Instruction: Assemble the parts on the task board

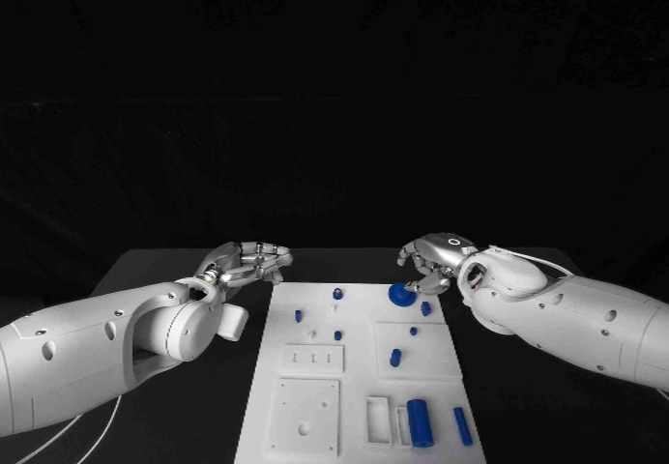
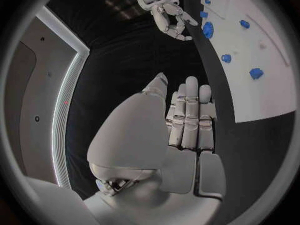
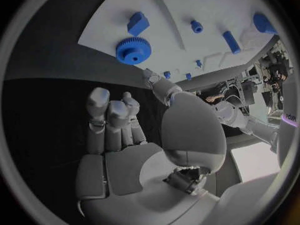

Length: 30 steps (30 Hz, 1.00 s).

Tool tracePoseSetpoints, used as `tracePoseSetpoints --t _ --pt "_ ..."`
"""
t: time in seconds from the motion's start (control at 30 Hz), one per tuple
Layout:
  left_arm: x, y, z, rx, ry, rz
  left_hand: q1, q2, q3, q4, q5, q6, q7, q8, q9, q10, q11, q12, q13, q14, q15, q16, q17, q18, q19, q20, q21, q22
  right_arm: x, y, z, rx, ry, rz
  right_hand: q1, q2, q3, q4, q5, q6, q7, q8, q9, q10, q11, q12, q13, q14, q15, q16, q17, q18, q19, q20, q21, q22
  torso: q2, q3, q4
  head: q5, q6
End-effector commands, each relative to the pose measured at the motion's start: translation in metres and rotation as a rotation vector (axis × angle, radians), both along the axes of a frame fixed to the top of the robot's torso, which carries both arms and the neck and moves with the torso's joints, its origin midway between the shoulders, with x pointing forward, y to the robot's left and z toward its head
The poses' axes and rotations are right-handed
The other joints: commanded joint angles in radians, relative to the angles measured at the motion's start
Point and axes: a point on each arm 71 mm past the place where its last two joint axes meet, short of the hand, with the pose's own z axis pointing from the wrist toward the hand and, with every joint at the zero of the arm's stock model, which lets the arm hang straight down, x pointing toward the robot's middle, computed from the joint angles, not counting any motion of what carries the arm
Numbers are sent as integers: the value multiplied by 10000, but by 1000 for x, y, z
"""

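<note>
The white task board (image 1: 360, 319) lies in the middle of the black table with several blue parts on it. A blue gear (image 1: 403, 294) rests near the board's far right corner. My right hand (image 1: 435, 261) hovers just beyond the gear, fingers apart and holding nothing; in the right wrist view its fingers (image 3: 112, 117) are clear of the gear (image 3: 132, 50). My left hand (image 1: 248, 263) is off the board's far left corner, empty. In the left wrist view its fingers (image 2: 190, 115) are stretched out beside the board (image 2: 262, 85); the right hand (image 2: 165, 10) is close to the gear (image 2: 208, 29).
Small blue pegs (image 1: 339, 292) stand in the board's far half, and a small block (image 1: 426, 308) sits beside the gear. A thick blue cylinder (image 1: 417, 422) and a long rod (image 1: 463, 425) lie at the near right. A white plate with holes (image 1: 306, 411) sits at the near left.
</note>
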Motion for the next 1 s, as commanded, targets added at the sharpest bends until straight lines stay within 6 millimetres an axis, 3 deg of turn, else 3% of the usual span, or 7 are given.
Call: tracePoseSetpoints --t 0.03,0.1,0.37,1.0 --pt "1 -2 2 -29 -107 -100 -8 -101 66 -9 -25 -25 44 -62 -9 -25 60 -54 -15 -86 9 38 -14 126 -10 -27 57 141 1 1 -9 62 699 92 -110 62 -84 -19 121 -57 34 -54 -19 -29 35 105 66 -82 15 72 95 532 -18 -66 101 250 14 9 22 -27 -30" --pt "1 -2 2 -26 -102 -101 -7 -99 67 -8 -25 -25 44 -62 -9 -25 60 -54 -16 -86 9 38 -15 127 -10 -26 58 141 2 -1 -17 -43 964 0 -165 97 -159 -63 291 -152 35 -93 -37 -44 38 185 121 -98 19 111 203 532 -48 -92 212 245 12 -4 48 -44 -58" --pt "1 -1 2 -14 -110 -81 -7 -96 70 -8 -25 -26 45 -64 -9 -25 61 -56 -16 -87 10 39 -16 127 -12 -25 60 140 5 -8 -30 98 1362 -248 -309 199 -370 -165 615 -318 62 -142 -50 86 62 444 337 -123 41 168 414 532 -92 -154 424 235 59 72 64 -41 -115" --pt "0 1 2 28 -109 -96 -15 -93 73 -3 -27 -29 47 -71 -8 -25 64 -63 -17 -89 12 41 -18 127 -16 -21 64 139 8 -11 -37 408 2090 -399 -492 532 -432 -147 800 -309 83 -92 -21 68 83 509 370 -132 63 132 583 532 -193 -165 561 215 34 51 63 -37 -227"
